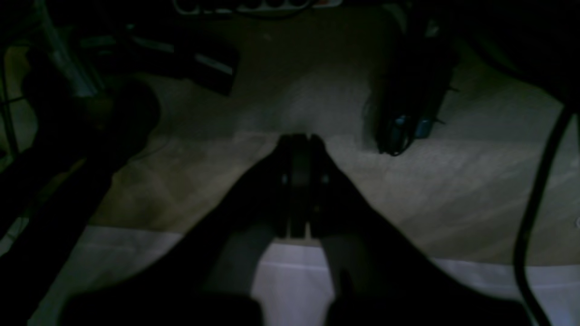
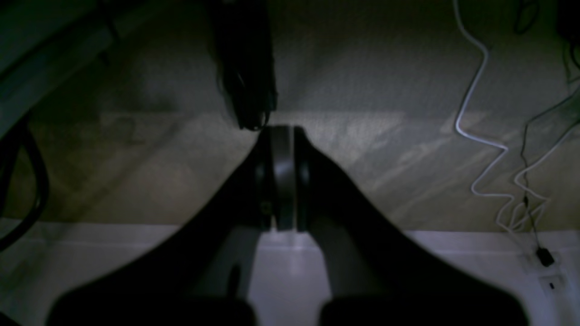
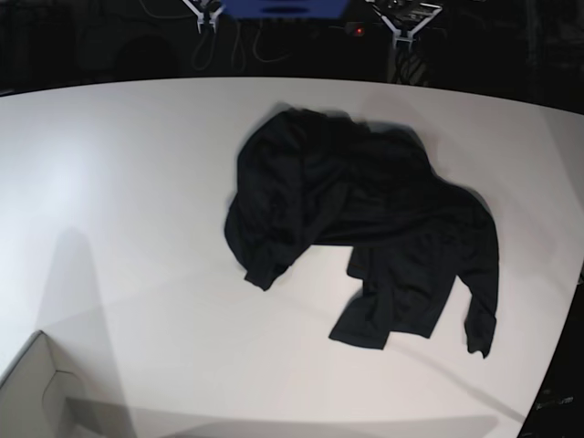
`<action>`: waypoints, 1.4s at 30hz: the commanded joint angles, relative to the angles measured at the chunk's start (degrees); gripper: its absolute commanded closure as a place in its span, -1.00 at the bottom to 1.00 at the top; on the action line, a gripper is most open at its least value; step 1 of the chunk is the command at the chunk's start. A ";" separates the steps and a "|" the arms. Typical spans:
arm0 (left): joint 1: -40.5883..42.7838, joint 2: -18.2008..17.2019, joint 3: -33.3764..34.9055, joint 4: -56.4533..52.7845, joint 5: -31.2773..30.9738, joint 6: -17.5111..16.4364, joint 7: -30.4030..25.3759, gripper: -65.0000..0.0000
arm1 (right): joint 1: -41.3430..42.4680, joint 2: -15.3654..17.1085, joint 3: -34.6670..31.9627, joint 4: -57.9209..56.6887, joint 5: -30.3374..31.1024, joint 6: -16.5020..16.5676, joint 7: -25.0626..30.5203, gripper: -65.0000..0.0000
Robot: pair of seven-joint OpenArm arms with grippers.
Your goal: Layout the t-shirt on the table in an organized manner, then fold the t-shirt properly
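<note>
A black t-shirt point(image 3: 365, 228) is seen lying crumpled right of centre on the white table point(image 3: 119, 201), its body bunched toward the far side and a sleeve and the hem trailing toward the near right edge. Both arms are partly seen at the top of the base view. The left pincer point(image 1: 299, 140) and the right pincer point(image 2: 281, 131) are each shown in their wrist views with jaws pressed together and nothing held, hanging above a dim, pale floor beyond the table's edge, well apart from the garment.

The layout step is judged not yet begun. It would be done best if both pincers were opened before being lowered, and if two well-separated points, ideally the shoulders or the hem corners, were pinched so that the cloth can be drawn taut and flat. Only the top layer should be caught, since several folds are stacked in the heap.

The fabric is seen to be thin, soft and matt, without print, and is expected to drape and slip readily. The table is smooth, with a curved far edge. A pale cardboard box corner point(image 3: 32, 388) is visible at the near left.
</note>
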 commanded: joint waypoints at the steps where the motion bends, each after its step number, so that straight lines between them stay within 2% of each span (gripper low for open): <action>1: 0.30 -0.19 -0.10 0.08 -0.08 0.16 0.29 0.99 | -0.84 -0.11 0.14 0.01 0.19 0.93 -0.56 1.00; 9: 0.66 0.52 -0.10 0.08 -0.08 0.16 0.47 0.99 | -0.66 0.07 -0.30 0.01 0.19 0.93 -0.65 1.00; 13: 0.66 1.22 -0.10 0.08 -0.08 0.08 0.47 0.99 | -0.58 0.24 -0.38 0.19 0.19 0.93 -3.20 1.00; 19: 0.74 2.45 0.34 0.08 0.19 0.08 0.47 0.99 | 0.48 1.21 0.05 0.10 0.19 0.93 -3.64 1.00; 22: 1.62 2.54 0.34 0.17 0.19 0.08 0.47 1.00 | 1.01 1.21 0.05 0.19 0.19 0.93 -6.27 1.00; 39: 1.45 2.10 0.34 0.25 0.36 0.08 0.56 1.00 | 3.64 0.95 0.23 0.10 0.28 0.93 -6.71 1.00; 42: 1.97 1.83 0.25 4.47 0.19 0.08 0.03 1.00 | 3.29 0.95 0.23 0.28 0.28 0.93 -5.66 1.00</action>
